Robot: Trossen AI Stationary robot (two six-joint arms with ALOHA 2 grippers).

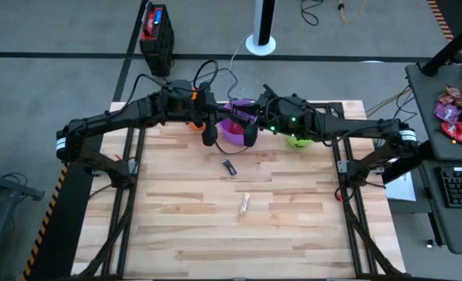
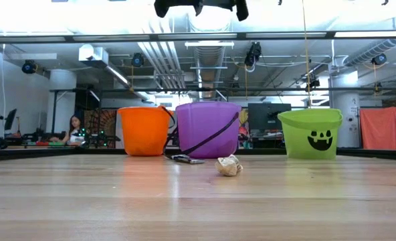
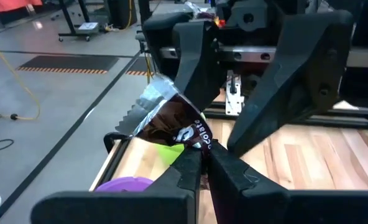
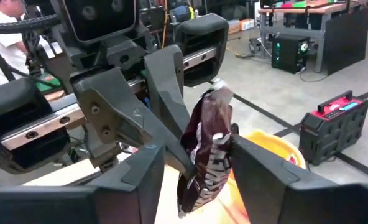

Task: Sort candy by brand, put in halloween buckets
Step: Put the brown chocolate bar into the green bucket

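Both claws meet above the purple bucket (image 1: 235, 125), at the far edge of the bench (image 1: 176, 226). The left claw (image 3: 204, 163) is clenched on a dark brown candy (image 3: 171, 121) with a silver end. In the right wrist view, the same candy (image 4: 207, 146) stands between the fingers of the right claw (image 4: 196, 171), but I cannot tell if they grip it. The orange bucket (image 2: 143, 130) is left of the purple one, and the green bucket (image 2: 310, 132) is right of it. A dark candy (image 1: 229, 166) and a pale candy (image 1: 245, 203) lie on the bench, nearer than the purple bucket.
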